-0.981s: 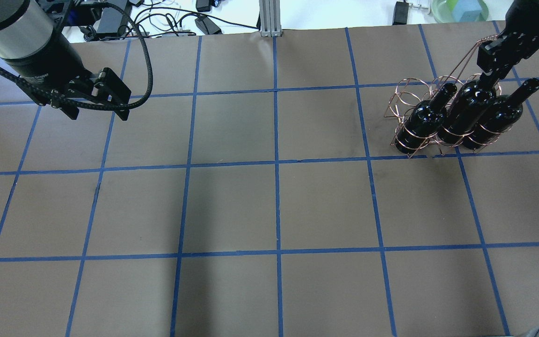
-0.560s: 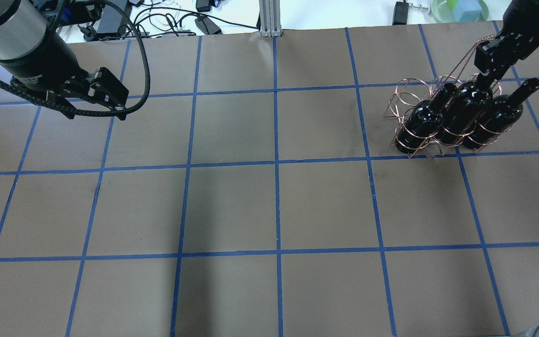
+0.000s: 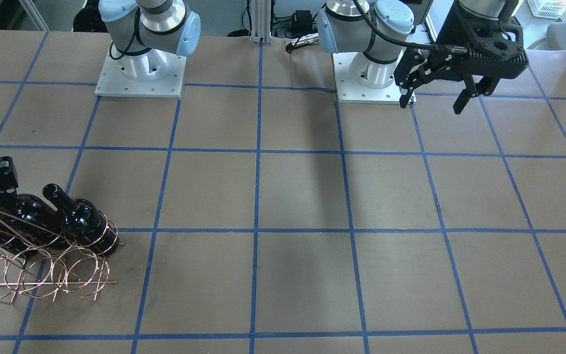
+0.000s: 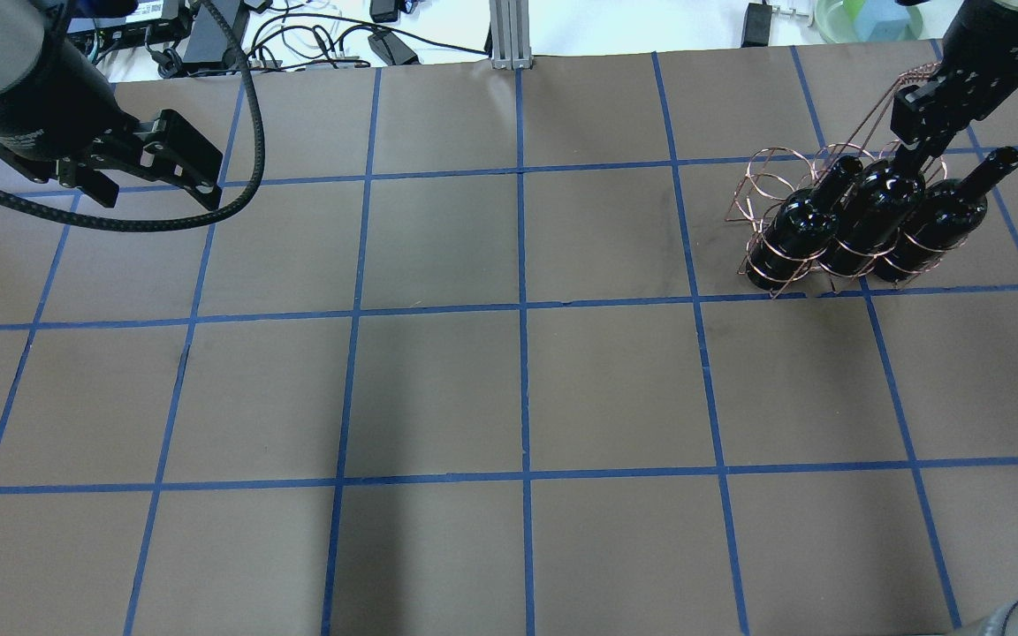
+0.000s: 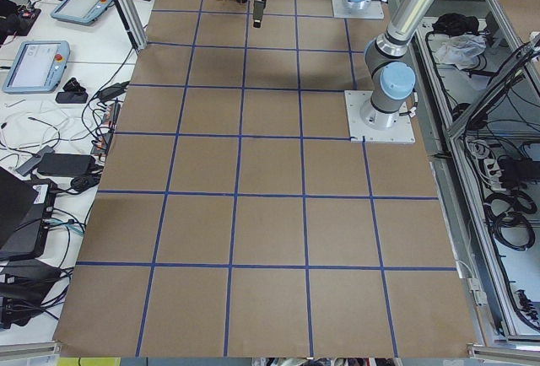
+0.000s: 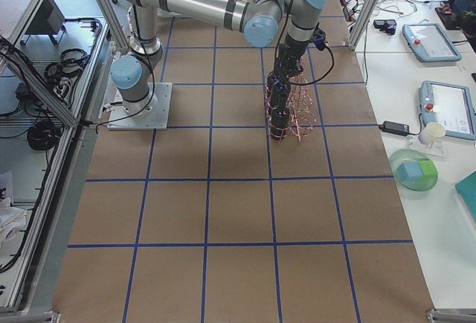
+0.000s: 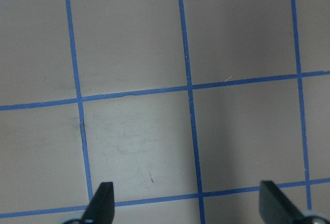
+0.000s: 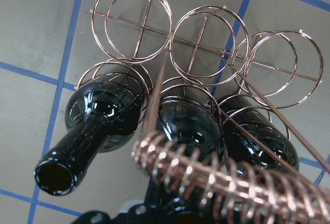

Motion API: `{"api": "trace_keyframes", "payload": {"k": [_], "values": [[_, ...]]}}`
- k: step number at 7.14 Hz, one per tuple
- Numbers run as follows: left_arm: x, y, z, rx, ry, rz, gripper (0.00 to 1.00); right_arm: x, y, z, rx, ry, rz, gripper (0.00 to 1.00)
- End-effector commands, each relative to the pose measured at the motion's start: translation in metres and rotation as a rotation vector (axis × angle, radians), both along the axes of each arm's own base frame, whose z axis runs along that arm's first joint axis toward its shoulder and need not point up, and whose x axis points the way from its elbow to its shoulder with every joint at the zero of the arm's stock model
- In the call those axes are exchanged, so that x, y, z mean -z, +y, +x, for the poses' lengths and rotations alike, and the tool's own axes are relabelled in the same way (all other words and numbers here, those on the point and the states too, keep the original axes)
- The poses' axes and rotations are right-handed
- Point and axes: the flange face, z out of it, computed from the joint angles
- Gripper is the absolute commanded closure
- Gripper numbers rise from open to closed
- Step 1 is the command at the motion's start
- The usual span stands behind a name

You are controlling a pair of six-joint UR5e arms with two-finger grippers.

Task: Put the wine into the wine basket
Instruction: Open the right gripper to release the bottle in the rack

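The middle wine bottle and its 2 neighbours are smooth, glossy near-black glass that catches bright highlights. The wine basket is thin bare metal wire with a shiny copper finish. Its handle is wrapped in a tight coil of the same wire. The tabletop is covered in matt brown paper, faintly scuffed and gridded with smooth blue tape lines. The left end effector and right end effector look matt black, either hard plastic or coated metal. The left arm has satin silver metal and pale blue plastic caps.

silver arms with pale blue joint caps, black fingers, braided black cable.
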Motion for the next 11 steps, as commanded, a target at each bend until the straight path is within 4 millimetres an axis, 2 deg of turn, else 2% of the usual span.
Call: {"api": "trace_keyframes", "payload": {"k": [1,3,7,8,9,10,11], "values": [[0.039,-0.036,0.006,-0.021,0.024,0.02,0.0,0.017,0.001,0.0,-0.01,-0.001,0.01,1.0],[0.04,-0.041,0.001,0.002,0.01,-0.021,0.0,0.02,0.001,-0.001,-0.01,0.008,0.017,1.0],[0.017,-0.034,0.0,0.012,-0.011,-0.088,0.0,0.024,0.0,-0.002,-0.007,0.011,0.028,0.43],[0.018,-0.035,0.002,0.007,-0.006,-0.084,0.0,0.02,0.002,-0.002,-0.009,0.013,0.022,0.2],[0.02,-0.037,0.0,0.004,0.008,-0.082,0.0,0.011,0.006,0.0,-0.006,0.018,0.012,0.07],[0.012,-0.033,-0.001,0.003,-0.002,-0.095,0.0,-0.023,0.021,0.003,-0.003,0.05,-0.032,0.01],[0.012,-0.026,-0.001,0.0,-0.007,-0.07,0.0,-0.058,0.043,0.009,0.002,0.067,-0.069,0.01]]}}
